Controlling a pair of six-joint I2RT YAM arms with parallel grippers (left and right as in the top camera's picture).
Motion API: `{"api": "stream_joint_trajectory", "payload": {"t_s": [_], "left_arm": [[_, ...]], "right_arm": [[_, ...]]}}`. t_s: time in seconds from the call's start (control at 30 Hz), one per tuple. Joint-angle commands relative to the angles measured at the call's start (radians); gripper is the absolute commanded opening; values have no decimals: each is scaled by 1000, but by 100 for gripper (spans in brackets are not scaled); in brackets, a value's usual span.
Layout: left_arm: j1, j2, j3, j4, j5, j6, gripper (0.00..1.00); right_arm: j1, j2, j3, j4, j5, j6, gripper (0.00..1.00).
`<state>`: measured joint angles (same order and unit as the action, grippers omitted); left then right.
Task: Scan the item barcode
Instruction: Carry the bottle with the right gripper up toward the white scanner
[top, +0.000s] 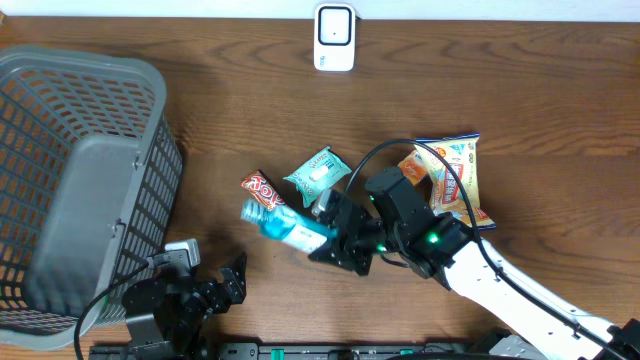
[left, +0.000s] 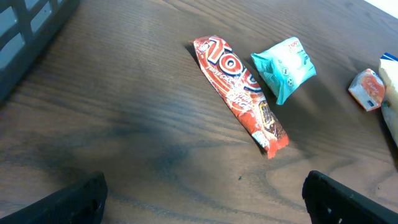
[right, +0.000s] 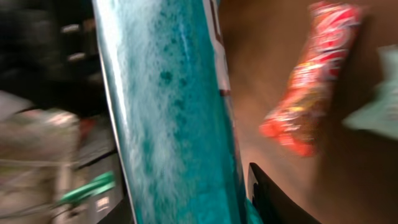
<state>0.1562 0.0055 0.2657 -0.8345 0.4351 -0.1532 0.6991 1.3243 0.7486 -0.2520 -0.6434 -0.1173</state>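
Wood-grain tabletop (top: 540, 90) is carrying a grey mesh basket (top: 150, 100) along its left edge and a small white scanner (top: 334, 38) at the middle of its far edge, opposite the arms. The right gripper (top: 328, 240) is reaching in from the near right corner and is pinching a long teal-blue packet (top: 285, 227) at one end. The packet is filling the right wrist view lengthwise, with one dark finger (right: 273, 199) showing against its lower side. That view is blurring, which suggests the arm is travelling, and the packet appears to be clear of the wood, though its height is not showing for certain. It is sitting near the middle of the tabletop, well apart from the scanner, so the barcode pass is judged not yet made. No barcode is showing on the visible face. The end grip is probably leaving most of the wrapper free for presenting to the reader. A red snack bar (top: 262, 187) and a pale mint pouch (top: 318, 173) are lying flat just beyond the held packet. Yellow and orange packs (top: 455, 170) are lying overlapped toward the right, partly under the right arm. The left gripper (top: 238, 278) is waiting near the near edge beside the basket, its fingers (left: 81, 200) spreading wide and holding nothing, apparently keeping out of the working arm's path.
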Motion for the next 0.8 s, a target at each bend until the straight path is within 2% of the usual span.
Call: {"api": "stream_joint_trajectory", "payload": {"t_s": [0.0,0.2,0.37,0.47,0.67,0.77], "left_arm": [[2,-2,-2,-3,-6,-2,98],[2,-2,-2,-3,-6,-2,98],[2,-2,-2,-3,-6,-2,98],[2,-2,-2,-3,-6,-2,98],[2,-2,-2,-3,-6,-2,98],[2,-2,-2,-3,-6,-2,98]], "right_arm": [[-11,-24,12,80,285,-23,1],[-11,-21,12,280,452,-58,1],[-18,34,12,424,722,-75,1],[-32,127,12,564,877,-125,1],[-95,343,21,882,908,-214,1],[-130,431,72,952,903,-214,1]]}}
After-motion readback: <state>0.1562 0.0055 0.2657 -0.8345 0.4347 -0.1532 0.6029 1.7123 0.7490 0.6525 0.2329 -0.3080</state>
